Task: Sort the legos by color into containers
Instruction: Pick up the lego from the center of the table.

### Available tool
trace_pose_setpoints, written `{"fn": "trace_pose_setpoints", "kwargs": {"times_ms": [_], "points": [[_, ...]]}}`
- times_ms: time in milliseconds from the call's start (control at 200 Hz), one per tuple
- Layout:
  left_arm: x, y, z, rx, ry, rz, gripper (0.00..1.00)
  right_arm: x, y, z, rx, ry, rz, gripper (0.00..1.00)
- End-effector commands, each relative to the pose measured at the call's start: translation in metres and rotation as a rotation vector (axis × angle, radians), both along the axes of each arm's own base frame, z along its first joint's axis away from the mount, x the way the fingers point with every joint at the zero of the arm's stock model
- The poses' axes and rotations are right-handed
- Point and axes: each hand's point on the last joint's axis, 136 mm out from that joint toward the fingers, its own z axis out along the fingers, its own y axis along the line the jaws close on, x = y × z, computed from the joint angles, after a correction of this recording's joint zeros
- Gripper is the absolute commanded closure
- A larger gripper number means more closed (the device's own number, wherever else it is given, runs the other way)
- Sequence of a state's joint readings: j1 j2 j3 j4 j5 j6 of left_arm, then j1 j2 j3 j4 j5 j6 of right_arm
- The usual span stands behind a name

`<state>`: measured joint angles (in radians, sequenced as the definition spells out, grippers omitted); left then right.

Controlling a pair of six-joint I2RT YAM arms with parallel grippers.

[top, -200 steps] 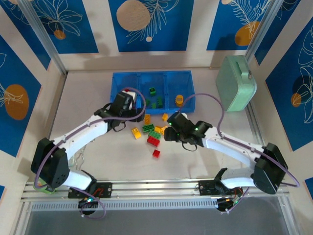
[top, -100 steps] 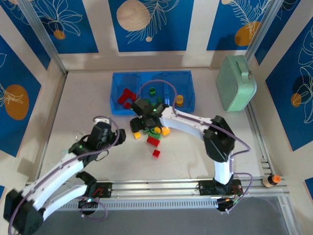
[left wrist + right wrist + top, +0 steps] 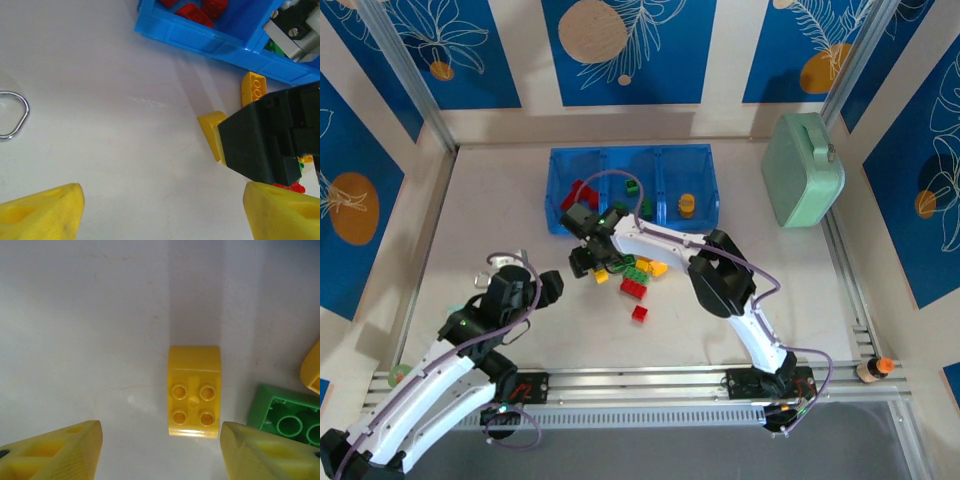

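Case (image 3: 804,170), mint-green, near blue tray (image 3: 620,150)

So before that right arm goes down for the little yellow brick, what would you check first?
1. Right gripper open: ok.
2. Yellow rounded-end plastic brick lies between its fingers, studs up, untouched: ok, though off-centre.
3. Room for the finger next to the green plastic brick: cannot tell, they look very close.
4. Space in the right compartment of the translucent blue plastic tray, where one yellow-orange piece sits: ok.
5. Left gripper open and empty: ok.
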<state>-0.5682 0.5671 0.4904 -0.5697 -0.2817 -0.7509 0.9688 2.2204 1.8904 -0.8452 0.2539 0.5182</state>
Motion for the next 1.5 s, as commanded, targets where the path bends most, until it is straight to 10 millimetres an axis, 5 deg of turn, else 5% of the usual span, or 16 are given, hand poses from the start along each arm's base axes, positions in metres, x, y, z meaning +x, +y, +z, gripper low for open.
{"fn": "trace_pose_setpoints", "kwargs": {"times_ms": [0, 450, 986, 1326, 1496], "points": [[-0.002, 0.001, -0.007, -0.002, 0.025, 0.005, 0.18, -0.005, -0.002, -0.007, -0.044, 0.034, 0.028, 0.36], [0.0, 0.0, -0.002, 0.003, 0.017, -0.004, 0.2, -0.003, -0.007, -0.041, -0.208, 0.036, 0.042, 0.44], [0.007, -0.009, -0.003, 0.0, 0.028, -0.024, 0.21, 0.007, -0.019, -0.042, -0.268, -0.006, 0.004, 0.38], [0.006, -0.007, -0.004, 0.002, 0.027, -0.021, 0.21, 0.0, -0.013, -0.046, -0.216, 0.04, 0.002, 0.51], [0.005, -0.008, -0.002, -0.007, 0.017, -0.028, 0.21, 0.003, -0.011, -0.024, -0.174, 0.008, -0.006, 0.64]]}}
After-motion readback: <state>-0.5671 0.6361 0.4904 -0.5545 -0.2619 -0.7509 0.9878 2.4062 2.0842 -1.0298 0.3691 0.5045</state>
